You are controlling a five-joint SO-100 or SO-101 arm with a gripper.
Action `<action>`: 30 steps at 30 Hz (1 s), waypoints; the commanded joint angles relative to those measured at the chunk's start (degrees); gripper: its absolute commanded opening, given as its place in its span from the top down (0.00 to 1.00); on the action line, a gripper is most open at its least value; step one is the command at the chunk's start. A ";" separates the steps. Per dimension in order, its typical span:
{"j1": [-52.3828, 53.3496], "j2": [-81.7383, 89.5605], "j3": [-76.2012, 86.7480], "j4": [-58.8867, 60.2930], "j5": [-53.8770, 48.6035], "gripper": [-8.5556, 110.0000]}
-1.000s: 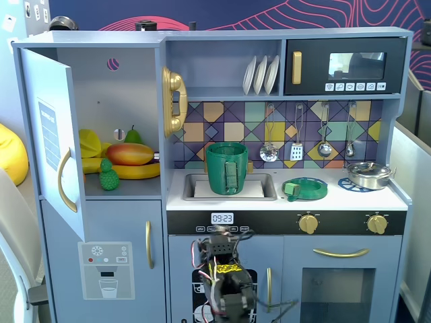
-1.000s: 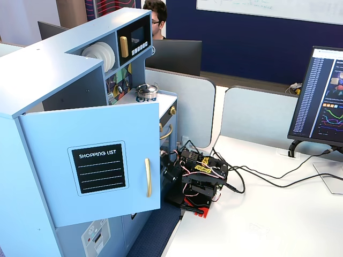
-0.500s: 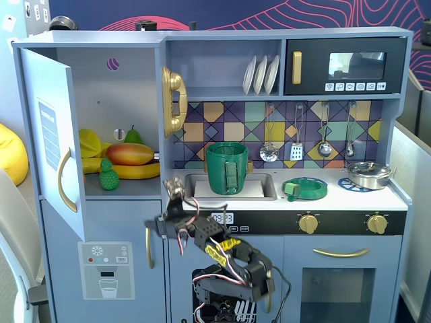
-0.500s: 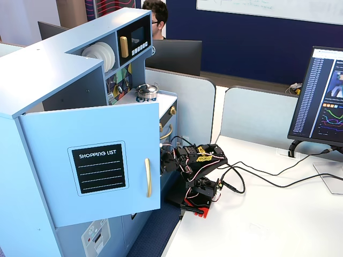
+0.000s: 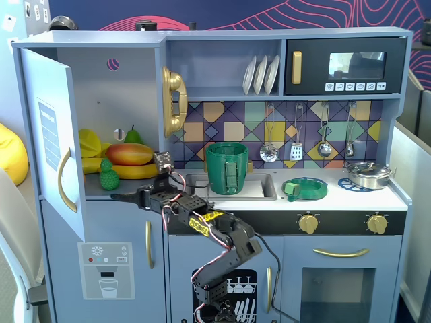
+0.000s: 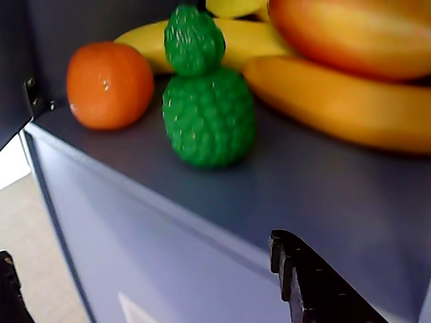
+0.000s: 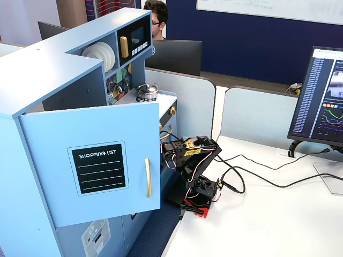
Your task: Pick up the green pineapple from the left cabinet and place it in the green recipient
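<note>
The green pineapple [image 5: 108,175] stands upright on the shelf of the left cabinet [image 5: 101,81], whose door [image 5: 55,153] hangs open. In the wrist view the pineapple [image 6: 205,108] is near the shelf's front edge, beside an orange fruit [image 6: 108,84] and in front of the bananas [image 6: 337,101]. My gripper [image 5: 126,196] is open and empty, just below and in front of the shelf edge, short of the pineapple. In the wrist view my gripper [image 6: 140,249] has its jaws wide apart. The green recipient [image 5: 227,167] stands in the sink, to the right.
A mango [image 5: 129,153], a pear [image 5: 133,136] and bananas [image 5: 138,171] crowd the shelf behind the pineapple. A flat green dish [image 5: 305,188] and a silver pot [image 5: 369,173] sit on the counter. The open door [image 7: 99,168] hides my gripper in a fixed view.
</note>
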 commanded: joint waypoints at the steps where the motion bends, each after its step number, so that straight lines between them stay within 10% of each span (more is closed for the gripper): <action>1: 0.79 -6.15 -8.79 -5.36 -0.88 0.53; 30: 2.90 -36.12 -35.68 -11.69 -6.59 0.49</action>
